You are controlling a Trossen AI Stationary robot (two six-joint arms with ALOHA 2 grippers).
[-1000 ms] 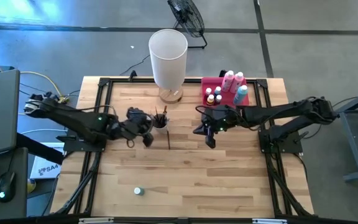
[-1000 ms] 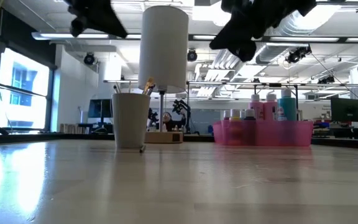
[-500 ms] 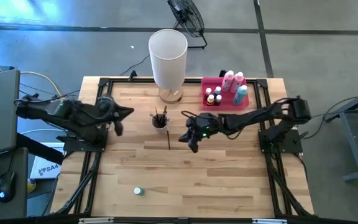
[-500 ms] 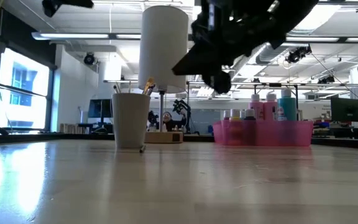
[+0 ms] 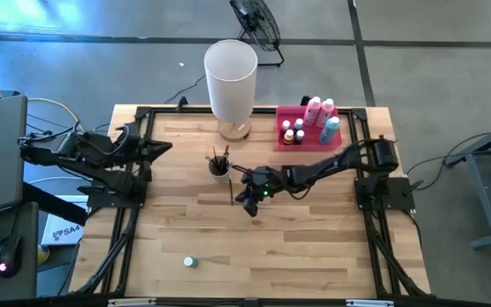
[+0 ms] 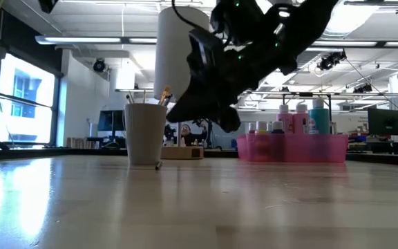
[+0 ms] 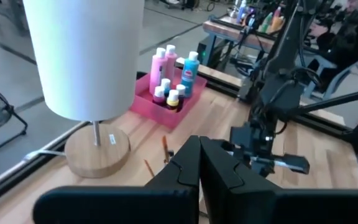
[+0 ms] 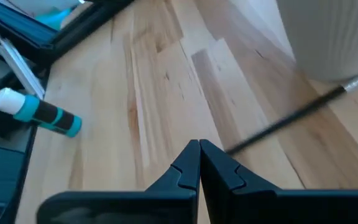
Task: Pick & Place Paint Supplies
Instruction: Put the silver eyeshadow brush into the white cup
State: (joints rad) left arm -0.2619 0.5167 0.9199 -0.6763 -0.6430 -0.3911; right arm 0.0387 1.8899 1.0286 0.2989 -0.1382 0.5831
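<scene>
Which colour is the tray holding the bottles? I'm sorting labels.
Pink; the tray shows best in the high view.

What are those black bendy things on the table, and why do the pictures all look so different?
Those are two robot arms with pinchers called grippers. Four cameras took the pictures: one high above, one down at table height, and one on each arm's wrist. The right gripper reaches over the middle of the wooden table, near a loose paintbrush. The left gripper waits at the table's left edge. Both are pinched shut and hold nothing. On the table stand a cup of brushes, a tall white lamp, and a pink tray of little paint bottles. One small bottle lies alone near the front.
</scene>
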